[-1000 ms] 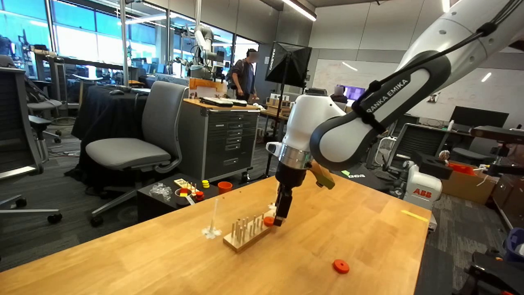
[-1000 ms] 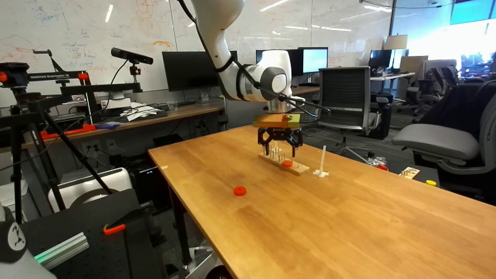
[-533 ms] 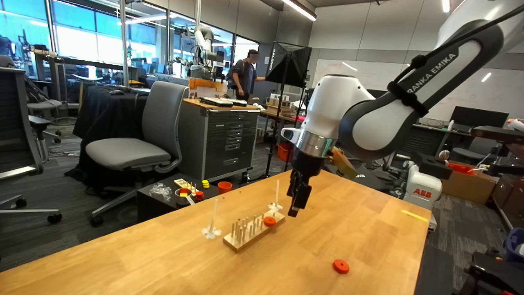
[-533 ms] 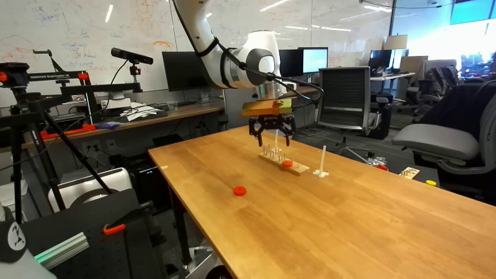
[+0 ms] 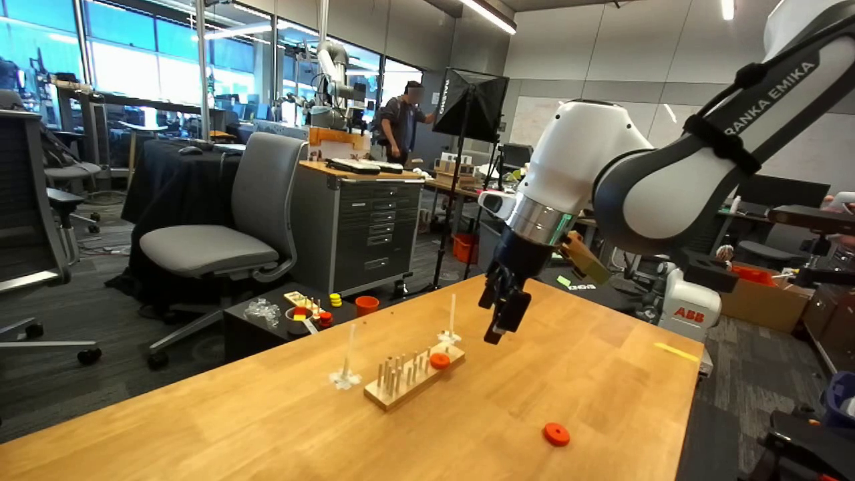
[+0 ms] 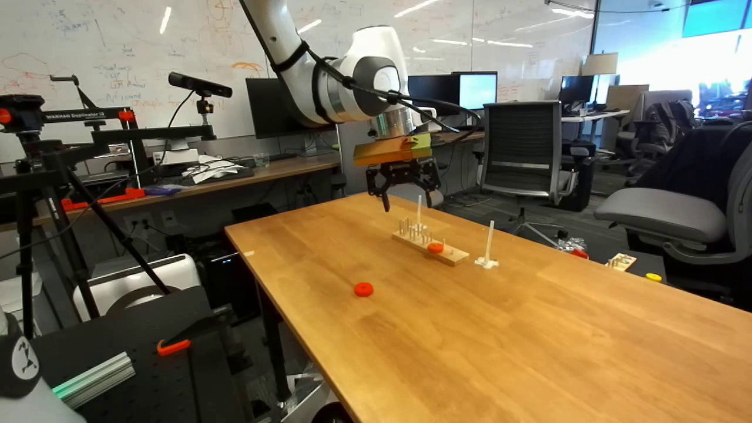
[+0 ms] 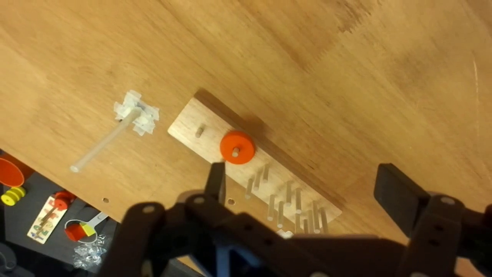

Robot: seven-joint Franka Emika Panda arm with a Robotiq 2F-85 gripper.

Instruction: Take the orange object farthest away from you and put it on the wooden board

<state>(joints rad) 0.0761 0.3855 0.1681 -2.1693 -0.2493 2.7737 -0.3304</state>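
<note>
Claw (image 6: 408, 205) spread, gripping nothing. Orange disc (image 7: 239, 142), centre of wrist view, threaded over peg (image 7: 235, 152) on wooden pegboard (image 7: 211, 138), presumably so it can't slide.

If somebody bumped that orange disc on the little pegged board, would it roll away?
Probably not: the orange disc appears to lie flat on the wooden board, so rolling looks unlikely. The peg through its middle would likely stop it sliding far. Lifted straight up, it should slip off fairly easily, as nothing caps the peg.
</note>
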